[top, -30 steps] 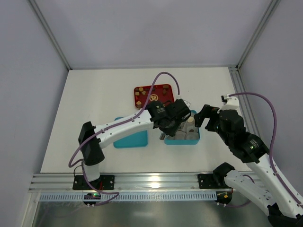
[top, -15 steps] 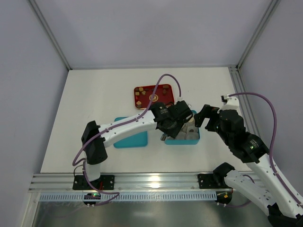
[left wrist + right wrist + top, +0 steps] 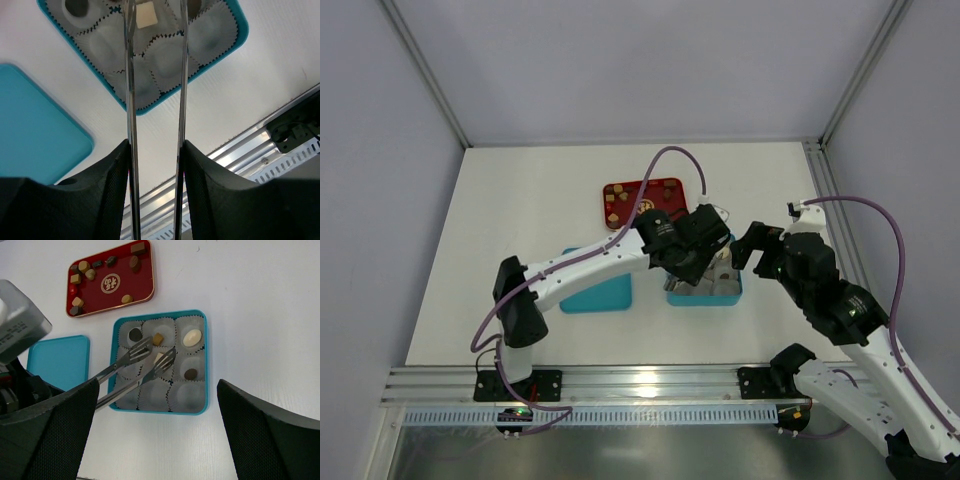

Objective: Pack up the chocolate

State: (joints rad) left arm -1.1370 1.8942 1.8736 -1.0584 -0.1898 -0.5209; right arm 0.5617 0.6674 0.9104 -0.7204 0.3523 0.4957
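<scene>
Several chocolate pieces (image 3: 82, 267) lie on the red tray (image 3: 145, 297). In the teal box (image 3: 205, 365), paper cups hold a dark round piece (image 3: 135, 334), a tan square (image 3: 158, 339), a cream oval (image 3: 192, 337) and a dark piece (image 3: 190, 374). My left gripper (image 3: 155, 150) is shut on metal tongs (image 3: 135, 365), whose blades stand apart over the box. A cream square (image 3: 146, 15) lies in the middle cup between the tong tips, touched by neither. My right gripper (image 3: 157, 384) hangs open by the box's right edge, with nothing between its fingers.
The teal lid (image 3: 57, 360) lies flat to the left of the box. Empty crinkled paper cups (image 3: 185, 395) fill the box's near row. The aluminium rail (image 3: 280, 145) runs along the table's near edge. My two arms (image 3: 790, 262) stand close together at the box.
The tong blades have spread apart as my left gripper eased its squeeze. The left wrist has shifted slightly towards the far side. The right arm has not moved.
</scene>
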